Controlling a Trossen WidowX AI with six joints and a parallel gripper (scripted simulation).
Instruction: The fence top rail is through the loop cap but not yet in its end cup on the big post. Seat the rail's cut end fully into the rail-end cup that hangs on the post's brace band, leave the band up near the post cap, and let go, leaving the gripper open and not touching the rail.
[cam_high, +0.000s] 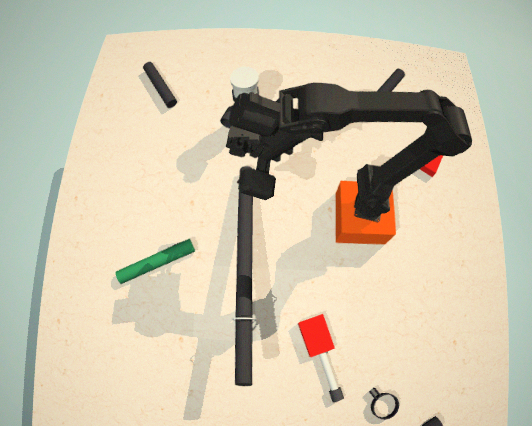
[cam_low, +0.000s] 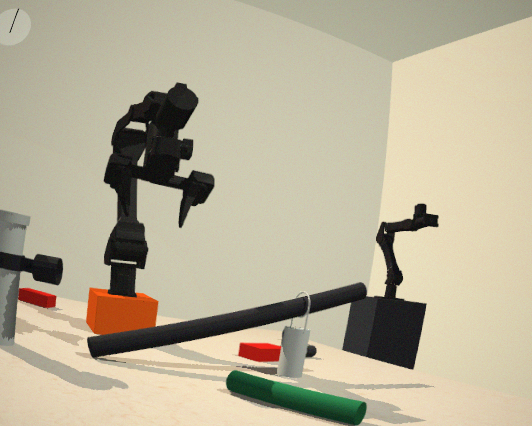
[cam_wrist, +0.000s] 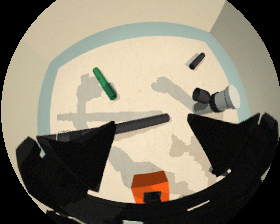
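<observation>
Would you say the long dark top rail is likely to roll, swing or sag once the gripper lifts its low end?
The rail looks like a rigid round tube, so it probably won't sag. One end rests on the table while the loop cap holds it up farther along, so it will likely pivot there. Being round, it may roll sideways under the open gripper.

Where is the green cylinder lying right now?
In the top view the green cylinder lies flat at left of centre, left of the long dark rail, apart from it.
</observation>
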